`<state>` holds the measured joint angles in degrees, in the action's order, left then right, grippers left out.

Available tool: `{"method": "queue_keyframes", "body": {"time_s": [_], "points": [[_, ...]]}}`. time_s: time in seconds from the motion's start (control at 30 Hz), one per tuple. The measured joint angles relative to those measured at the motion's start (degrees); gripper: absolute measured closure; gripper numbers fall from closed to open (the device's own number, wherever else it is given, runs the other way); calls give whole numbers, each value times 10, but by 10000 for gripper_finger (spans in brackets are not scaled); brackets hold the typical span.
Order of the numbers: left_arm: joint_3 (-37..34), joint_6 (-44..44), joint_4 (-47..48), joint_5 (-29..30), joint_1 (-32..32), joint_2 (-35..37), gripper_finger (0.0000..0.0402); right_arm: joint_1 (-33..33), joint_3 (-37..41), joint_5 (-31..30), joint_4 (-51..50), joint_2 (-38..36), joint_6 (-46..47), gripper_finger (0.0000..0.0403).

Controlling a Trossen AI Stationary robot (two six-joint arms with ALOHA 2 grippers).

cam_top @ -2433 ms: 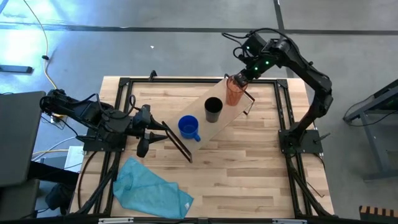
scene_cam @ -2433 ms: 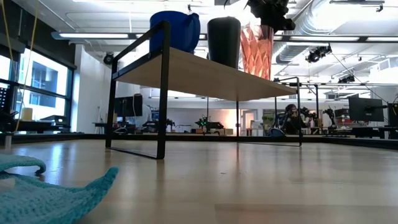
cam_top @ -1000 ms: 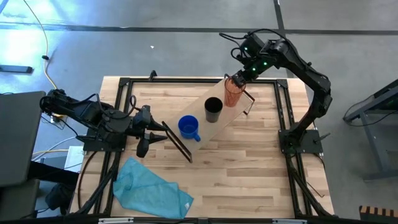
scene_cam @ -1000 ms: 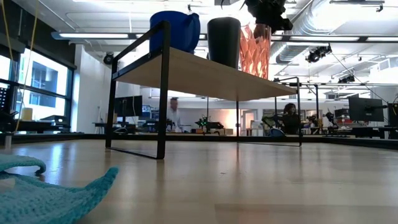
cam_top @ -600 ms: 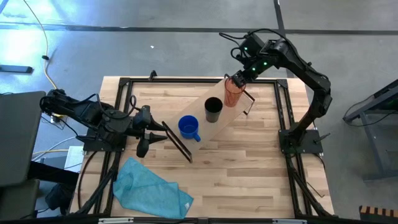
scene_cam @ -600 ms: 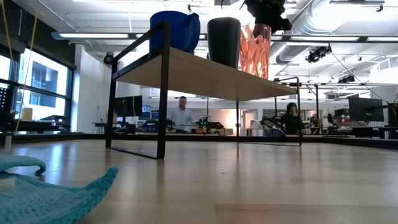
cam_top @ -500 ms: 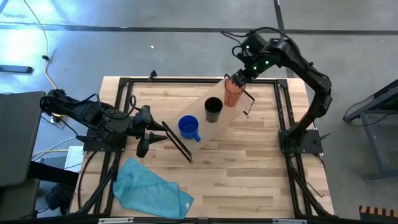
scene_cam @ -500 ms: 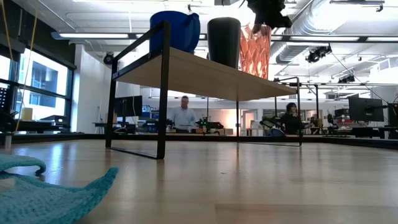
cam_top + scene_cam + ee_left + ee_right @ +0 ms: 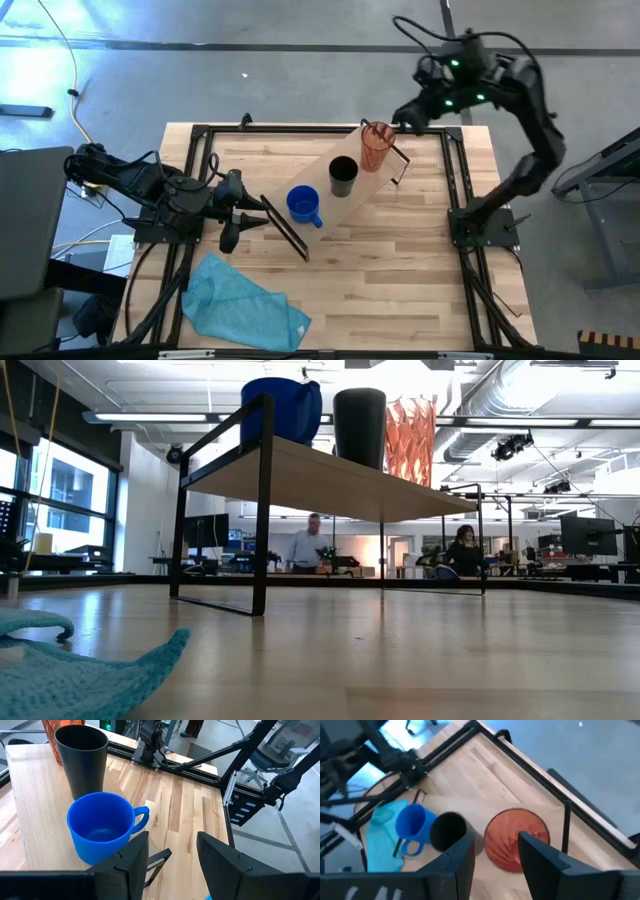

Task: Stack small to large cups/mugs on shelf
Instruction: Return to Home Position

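Observation:
The light-wood shelf (image 9: 333, 212) lies slantwise on the table on its black end frames. Three vessels stand upright on it in a row: the blue mug (image 9: 303, 205) (image 9: 102, 827), the black cup (image 9: 343, 175) (image 9: 448, 832) and the orange ribbed tumbler (image 9: 376, 146) (image 9: 512, 839). My right gripper (image 9: 405, 122) (image 9: 495, 865) is open and hovers above and to the far right of the tumbler, clear of it. My left gripper (image 9: 252, 216) (image 9: 172, 865) is open and waits level beside the shelf's left end, pointing at the mug. In the low view all three vessels (image 9: 360, 425) show on the shelf (image 9: 320, 478), and no gripper.
A teal cloth (image 9: 245, 305) (image 9: 80, 670) lies crumpled near the table's near left corner. Black frame rails (image 9: 455, 175) run along the table's sides. Bare slatted tabletop (image 9: 400, 260) spreads on the shelf's near right. People show in the room beyond (image 9: 312, 548).
My right gripper, which stood on the tumbler's rim, has risen off it and drawn back toward the table's far right corner, leaving the low view. The tumbler stays upright on the shelf. A person has walked across the room behind.

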<state>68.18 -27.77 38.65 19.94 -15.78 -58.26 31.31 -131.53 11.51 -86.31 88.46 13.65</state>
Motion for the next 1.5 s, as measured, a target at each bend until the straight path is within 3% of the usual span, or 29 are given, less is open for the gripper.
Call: {"method": "queue_keyframes", "body": {"time_s": [0.53,1.07,1.27,1.37,1.5], "points": [[0,3,-33,0,0,0,245,-50,9,-14,-18,-154,-126,263],[0,73,-200,7,0,6,245,-71,16,-11,64,-308,-190,263],[0,221,-315,7,-2,7,245,-70,133,56,163,-408,-186,263],[0,308,-390,7,-8,7,245,-70,242,89,268,-476,-178,263],[0,378,-460,9,-8,7,245,-70,421,89,417,-564,-153,263]]}}
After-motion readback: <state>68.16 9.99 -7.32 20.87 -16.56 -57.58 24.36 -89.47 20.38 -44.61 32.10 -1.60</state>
